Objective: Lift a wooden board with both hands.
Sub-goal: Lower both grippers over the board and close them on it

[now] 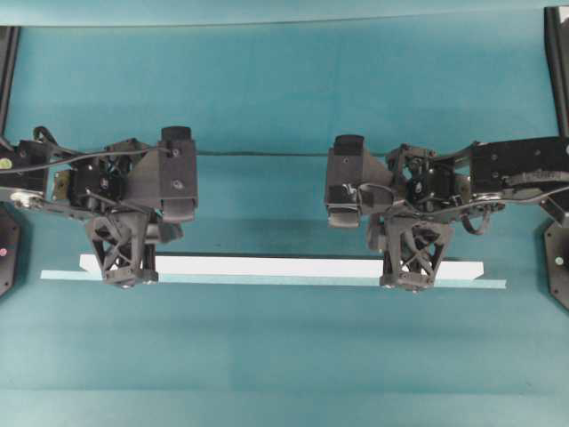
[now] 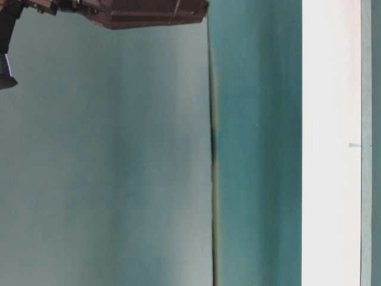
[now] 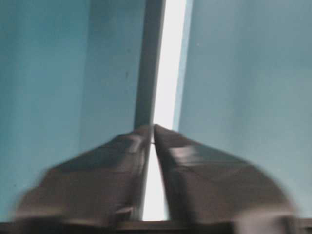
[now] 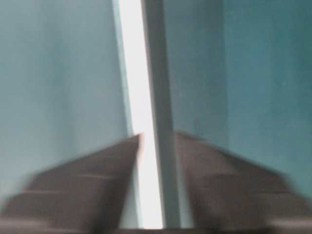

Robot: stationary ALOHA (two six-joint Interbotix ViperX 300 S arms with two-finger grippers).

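Note:
The wooden board (image 1: 267, 266) is a long white plank lying flat across the teal table, with a thin dark shadow along its far edge. My left gripper (image 1: 124, 277) hangs over the board's left part and my right gripper (image 1: 407, 281) over its right part, both pointing down. In the blurred left wrist view the left gripper (image 3: 153, 127) has its tips almost touching, and the board (image 3: 170, 58) runs on beyond them. In the right wrist view the right gripper (image 4: 158, 135) stands open, straddling the board (image 4: 134, 63) and the grey band beside it. The board (image 2: 330, 143) also shows in the table-level view.
A thin pale teal tape strip (image 1: 267, 279) runs along the board's near edge. A dark seam (image 1: 258, 154) crosses the table behind the arms. Black arm bases (image 1: 558, 267) stand at both sides. Part of one arm (image 2: 143, 12) fills the table-level view's top.

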